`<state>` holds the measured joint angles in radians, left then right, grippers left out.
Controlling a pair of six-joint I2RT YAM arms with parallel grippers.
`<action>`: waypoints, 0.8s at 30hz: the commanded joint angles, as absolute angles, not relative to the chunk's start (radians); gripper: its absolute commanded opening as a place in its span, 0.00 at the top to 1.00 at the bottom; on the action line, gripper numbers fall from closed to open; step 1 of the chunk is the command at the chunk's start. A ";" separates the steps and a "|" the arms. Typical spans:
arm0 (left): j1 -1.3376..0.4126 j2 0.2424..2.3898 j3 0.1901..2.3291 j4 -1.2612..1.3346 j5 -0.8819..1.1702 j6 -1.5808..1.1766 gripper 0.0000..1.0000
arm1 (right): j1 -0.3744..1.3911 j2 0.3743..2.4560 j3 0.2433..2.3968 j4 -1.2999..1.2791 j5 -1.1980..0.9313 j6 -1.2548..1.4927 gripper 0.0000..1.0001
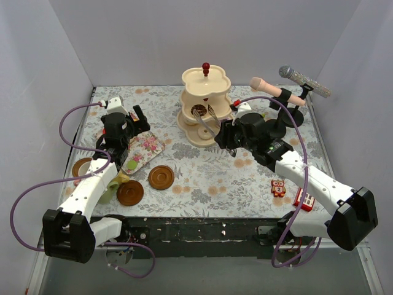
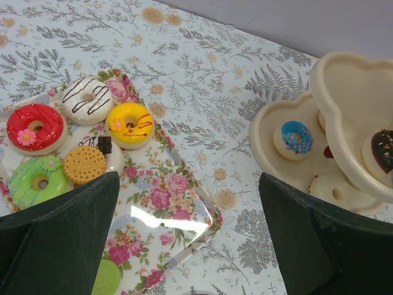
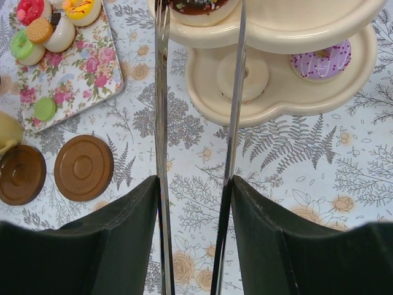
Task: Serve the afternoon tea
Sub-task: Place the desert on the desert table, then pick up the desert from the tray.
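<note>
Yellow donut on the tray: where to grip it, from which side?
From above, likely: the yellow donut lies flat on the tray. Pinch its ring on the open side, one tip in the hole; white donut and biscuit crowd the other.

The tablecloth (image 2: 202,74) is white, printed with grey ferns and tan blossoms. The tray (image 2: 166,190) has pink roses and green leaves on white. At the left of the left wrist view lie a red-iced donut (image 2: 34,126) with a pink flower, a white donut (image 2: 89,98) striped chocolate brown, a yellow donut (image 2: 130,123) with red drizzle, a lime-green donut (image 2: 37,178) and a tan biscuit (image 2: 85,164). The stand (image 2: 344,80) is cream and its knob (image 1: 206,66) is red. It holds a blue-iced donut (image 2: 295,138), a chocolate-brown donut (image 2: 384,150) and a lilac donut (image 3: 320,58) with white dots. The saucers (image 3: 83,167) are brown and the tongs (image 3: 161,123) are silver.
</note>
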<state>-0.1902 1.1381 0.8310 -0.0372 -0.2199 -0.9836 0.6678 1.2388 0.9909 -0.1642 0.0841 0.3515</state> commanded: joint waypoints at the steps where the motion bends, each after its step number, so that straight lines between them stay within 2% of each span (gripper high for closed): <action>1: -0.192 1.134 0.847 -0.029 -0.212 -0.976 0.02 | 0.664 1.200 1.037 -0.153 0.107 0.325 0.43; 19: -0.195 1.120 0.845 -0.034 -0.241 -0.988 0.02 | 0.680 1.120 1.020 -0.166 0.045 0.288 0.49; 24: -0.192 1.120 0.850 -0.041 -0.270 -1.011 0.02 | 0.742 1.157 1.031 -0.147 0.008 0.294 0.50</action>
<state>-0.1902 1.1389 0.8310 -0.0380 -0.2386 -0.9905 0.6884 1.1465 0.9913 -0.1852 0.0490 0.3069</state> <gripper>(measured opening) 0.981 0.510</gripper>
